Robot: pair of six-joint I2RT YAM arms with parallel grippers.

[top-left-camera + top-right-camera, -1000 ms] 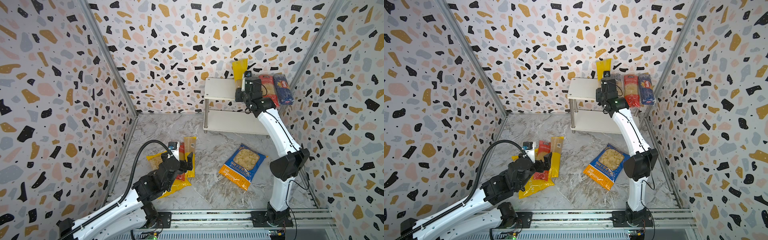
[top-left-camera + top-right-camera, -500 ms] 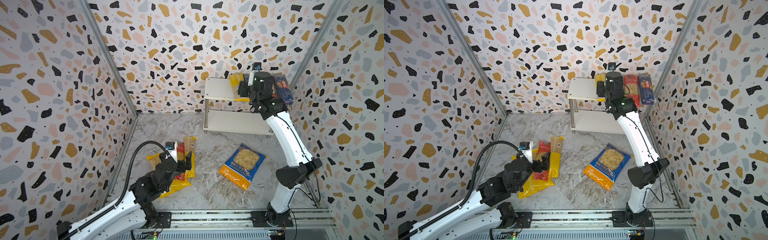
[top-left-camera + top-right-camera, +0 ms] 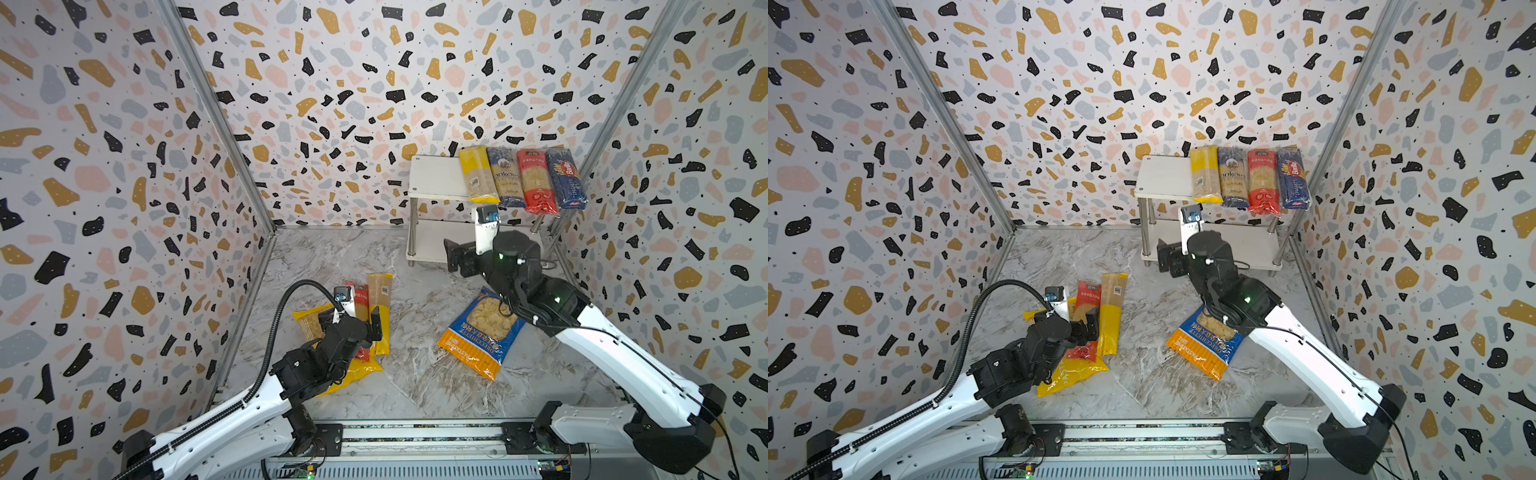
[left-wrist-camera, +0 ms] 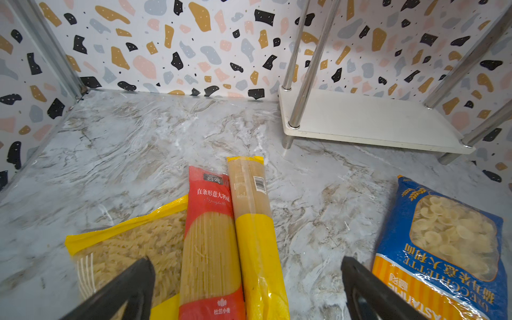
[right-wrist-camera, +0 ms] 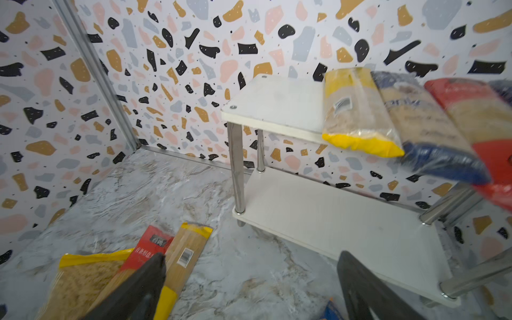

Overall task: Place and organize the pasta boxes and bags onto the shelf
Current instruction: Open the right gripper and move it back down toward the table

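The white shelf (image 3: 434,176) stands at the back right. Its top board holds a yellow pack (image 3: 478,174), a blue-grey pack (image 3: 505,178), a red pack (image 3: 536,183) and a dark-blue Barilla pack (image 3: 565,178) side by side. My right gripper (image 3: 451,259) (image 5: 250,257) hangs open and empty in front of the lower board (image 5: 332,216). On the floor lie a wide yellow bag (image 4: 133,243), a red pack (image 4: 209,235) and a yellow pack (image 4: 255,207). My left gripper (image 4: 246,263) (image 3: 351,320) hovers open well above those two long packs. A blue-orange bag (image 3: 478,336) lies at centre right.
Patterned walls close in the marble floor (image 3: 340,257) on three sides. Chrome posts (image 5: 237,166) carry the shelf boards. The right arm's wrist hangs over the blue-orange bag. A rail (image 3: 415,432) runs along the front edge.
My right gripper opened, left the yellow pack on the top board beside the blue-grey one, and drew back in front of the shelf. The left gripper crept slightly forward over the floor packs.
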